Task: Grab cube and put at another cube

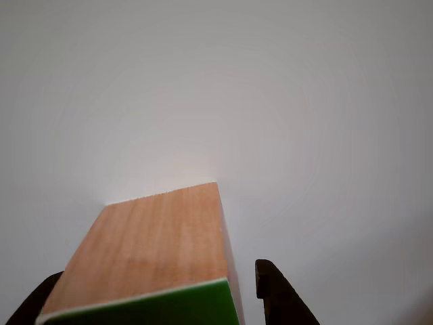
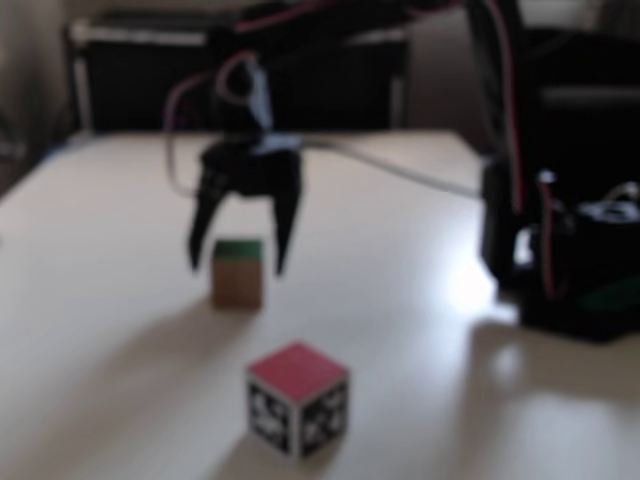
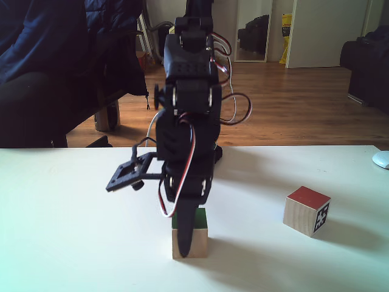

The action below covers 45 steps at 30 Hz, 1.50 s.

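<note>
The white bench (image 3: 61, 243) lies broad and bare around both cubes. The tool (image 2: 238, 262) hangs spread wide, its fingers straddling the cube (image 2: 238, 272) without touching it; the cube rests on the bench, green face up. Another cube (image 2: 298, 399) sits well apart, nearer and to the right in a fixed view, red face up.
</note>
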Motion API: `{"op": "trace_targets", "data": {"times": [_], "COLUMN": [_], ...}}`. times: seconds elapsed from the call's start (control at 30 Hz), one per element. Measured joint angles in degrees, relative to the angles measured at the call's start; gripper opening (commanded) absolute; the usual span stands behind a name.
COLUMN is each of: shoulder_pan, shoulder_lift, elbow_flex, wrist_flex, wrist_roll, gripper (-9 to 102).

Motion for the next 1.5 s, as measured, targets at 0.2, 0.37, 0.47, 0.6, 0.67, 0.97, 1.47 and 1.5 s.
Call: {"op": "trace_targets", "data": {"times": [0.2,0.37,0.47,0.6,0.67,0.97,1.47,1.5], "shoulder_pan": [0.00,0.00,0.09,0.09,0.18,-0.09,-22.41,-23.99], "shoulder_lift": [-3.25,-5.54,-5.98,-6.06,-6.06,-0.53,26.28,26.28], "elbow_flex": [-2.37,-3.60,-4.31,-4.48,-4.83,-3.52,1.93,1.58], "wrist_flex": [-0.09,-0.09,-0.18,-0.44,-0.35,0.88,13.36,13.54], "wrist_roll": [0.35,0.35,0.35,0.35,0.70,2.37,10.72,11.25], "gripper": [38,34,28,22,21,19,20,20]}}
